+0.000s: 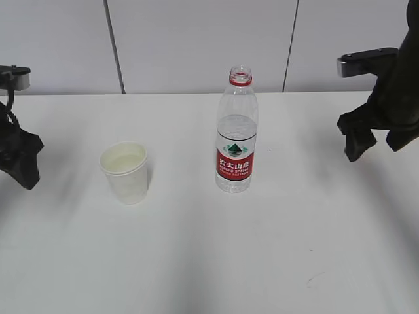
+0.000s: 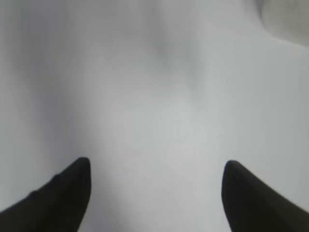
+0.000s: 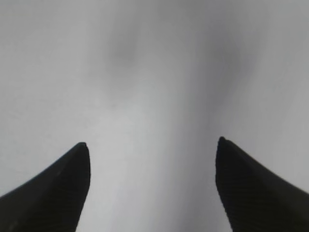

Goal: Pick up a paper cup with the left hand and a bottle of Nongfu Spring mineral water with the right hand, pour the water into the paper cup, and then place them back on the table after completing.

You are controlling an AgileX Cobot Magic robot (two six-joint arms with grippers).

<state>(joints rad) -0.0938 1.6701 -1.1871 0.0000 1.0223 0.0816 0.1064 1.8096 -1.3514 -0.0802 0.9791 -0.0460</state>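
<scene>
Fingers of left hand and right hand spread apart, grasping nothing. One paper cup, one bottle, upright near table middle. Wide bare room toward both side edges.

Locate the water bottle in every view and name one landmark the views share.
Exterior view: the bottle stands upright at centre, right of the paper cup, cap off.
Left wrist view: not in it; only the open fingertips over the table.
Right wrist view: not in it; only the open fingertips over bare white surface.
Shared landmark: the white table.
</scene>
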